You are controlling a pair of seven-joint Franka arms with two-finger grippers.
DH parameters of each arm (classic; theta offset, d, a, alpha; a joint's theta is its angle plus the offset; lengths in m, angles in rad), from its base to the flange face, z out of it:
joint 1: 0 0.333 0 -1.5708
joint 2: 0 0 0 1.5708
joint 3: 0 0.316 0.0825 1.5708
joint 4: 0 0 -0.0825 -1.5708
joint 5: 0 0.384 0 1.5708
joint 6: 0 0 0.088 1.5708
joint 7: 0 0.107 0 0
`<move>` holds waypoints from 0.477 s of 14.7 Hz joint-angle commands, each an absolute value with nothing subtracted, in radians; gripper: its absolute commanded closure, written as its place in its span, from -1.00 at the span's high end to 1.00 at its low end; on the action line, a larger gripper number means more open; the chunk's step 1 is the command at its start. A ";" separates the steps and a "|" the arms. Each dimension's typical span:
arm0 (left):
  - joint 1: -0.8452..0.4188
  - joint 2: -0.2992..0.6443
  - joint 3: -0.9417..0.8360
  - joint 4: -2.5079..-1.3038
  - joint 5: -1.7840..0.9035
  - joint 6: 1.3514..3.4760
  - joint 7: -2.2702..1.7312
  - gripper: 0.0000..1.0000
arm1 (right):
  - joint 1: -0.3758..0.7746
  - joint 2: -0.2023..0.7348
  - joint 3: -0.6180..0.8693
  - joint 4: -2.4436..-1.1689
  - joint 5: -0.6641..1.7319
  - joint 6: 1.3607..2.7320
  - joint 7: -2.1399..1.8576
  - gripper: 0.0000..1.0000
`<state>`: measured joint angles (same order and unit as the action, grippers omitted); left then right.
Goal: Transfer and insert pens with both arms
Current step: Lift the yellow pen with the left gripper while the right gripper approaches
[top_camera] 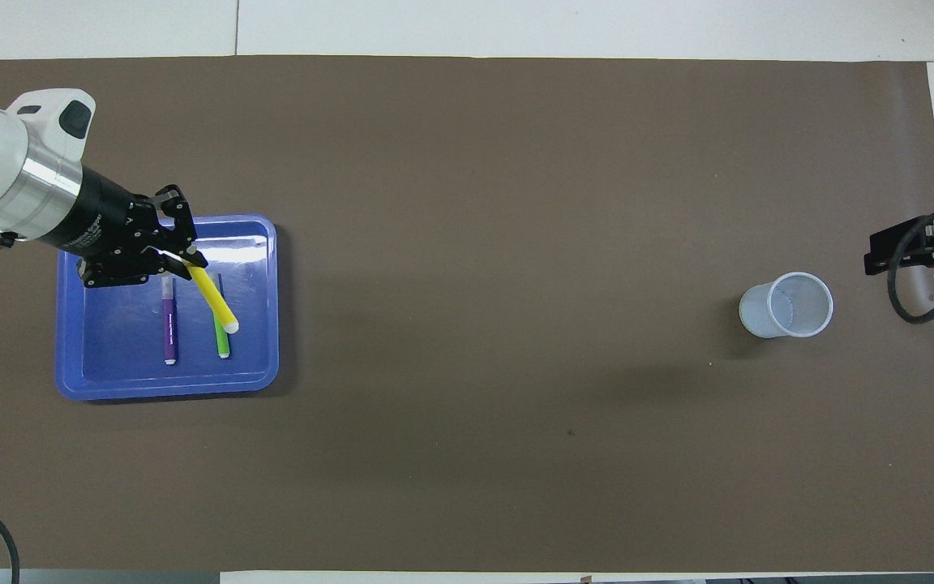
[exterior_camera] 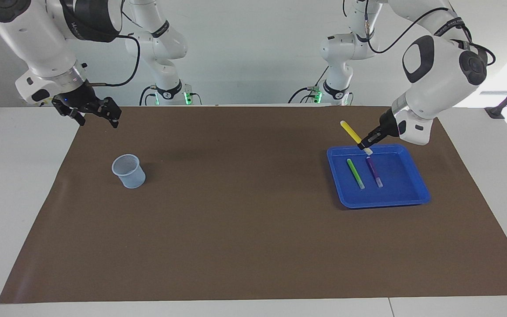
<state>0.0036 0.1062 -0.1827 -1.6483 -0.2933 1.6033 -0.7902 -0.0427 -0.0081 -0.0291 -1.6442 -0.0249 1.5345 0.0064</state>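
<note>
My left gripper (exterior_camera: 365, 145) (top_camera: 189, 266) is shut on the yellow pen (exterior_camera: 350, 132) (top_camera: 214, 298) near its cap end and holds it tilted in the air over the blue tray (exterior_camera: 416, 176) (top_camera: 94, 381). The green pen (exterior_camera: 355, 173) (top_camera: 221, 336) and the purple pen (exterior_camera: 374, 171) (top_camera: 168, 327) lie side by side in the tray. My right gripper (exterior_camera: 99, 115) (top_camera: 893, 258) is open and empty in the air over the mat's edge at the right arm's end, waiting. A pale mesh cup (exterior_camera: 128, 171) (top_camera: 788, 305) stands upright on the mat there.
A brown mat (exterior_camera: 244, 229) (top_camera: 475, 446) covers the table's middle. My two white arms with green-lit bases (exterior_camera: 170, 90) stand at the robots' end.
</note>
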 commanded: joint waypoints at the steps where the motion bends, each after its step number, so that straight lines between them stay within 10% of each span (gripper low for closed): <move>1: -0.035 0.083 -0.202 -1.669 -0.377 1.597 -1.015 -1.00 | -0.040 -0.031 -0.026 -1.674 0.020 1.531 -0.111 1.00; 7: -0.123 0.055 -0.206 -1.715 -0.600 1.719 -1.363 -1.00 | -0.017 -0.035 -0.014 -1.690 0.413 1.531 -0.118 1.00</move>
<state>-0.0986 0.0921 -0.2147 -1.6588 -0.5417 1.6677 -1.2818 -0.0319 -0.0087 -0.0229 -1.6529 0.3153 1.5232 -0.1065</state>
